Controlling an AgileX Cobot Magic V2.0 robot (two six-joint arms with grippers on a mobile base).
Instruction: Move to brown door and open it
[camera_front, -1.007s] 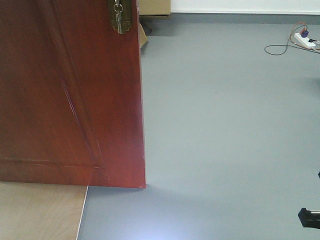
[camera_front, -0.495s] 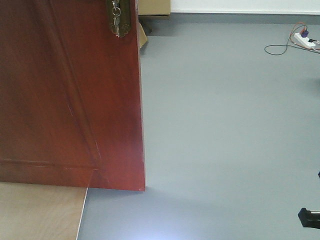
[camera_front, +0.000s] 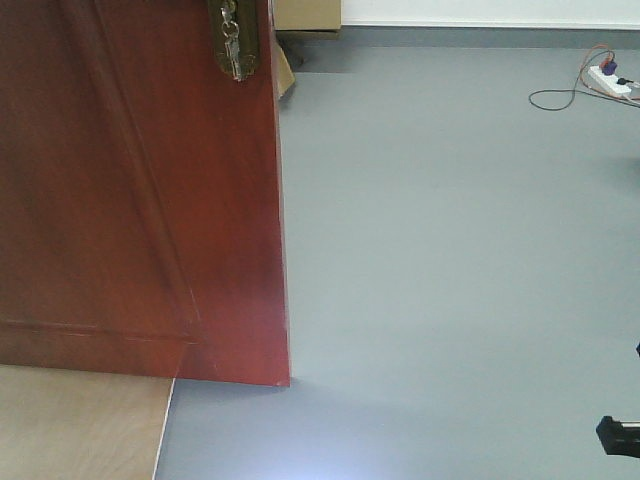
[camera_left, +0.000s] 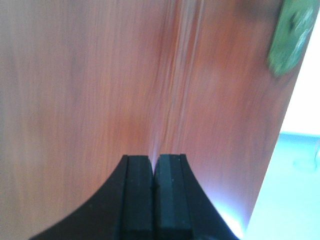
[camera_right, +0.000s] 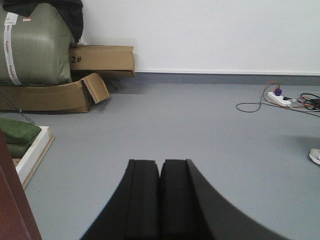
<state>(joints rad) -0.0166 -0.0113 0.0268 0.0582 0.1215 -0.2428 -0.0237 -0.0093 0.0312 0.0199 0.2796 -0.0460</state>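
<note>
The brown door (camera_front: 140, 190) fills the left half of the front-facing view, its free edge running down to a bottom corner on the grey floor (camera_front: 450, 250), with a pale wooden board (camera_front: 80, 425) showing beneath it. The brass lock plate (camera_front: 238, 40) with hanging keys sits at the top of that edge.

Only the left wrist view shows how close the arm is: the door's reddish face covers nearly the whole picture, blurred, with the lock plate a greenish smear at upper right. The left gripper (camera_left: 154, 200) points straight at the panel, its jaws pressed together with nothing between them; contact with the wood cannot be judged.

The right wrist view looks past the door, seen only as a dark red sliver at lower left. It alone reveals a green wrapped bundle (camera_right: 32, 45) resting on flattened cardboard boxes (camera_right: 75, 80) against the white wall (camera_right: 210, 35). The right gripper (camera_right: 160, 200) hangs over open floor, its jaws closed and empty.

A white power strip (camera_front: 608, 80) with trailing cables lies far right in both the front and right wrist views.
</note>
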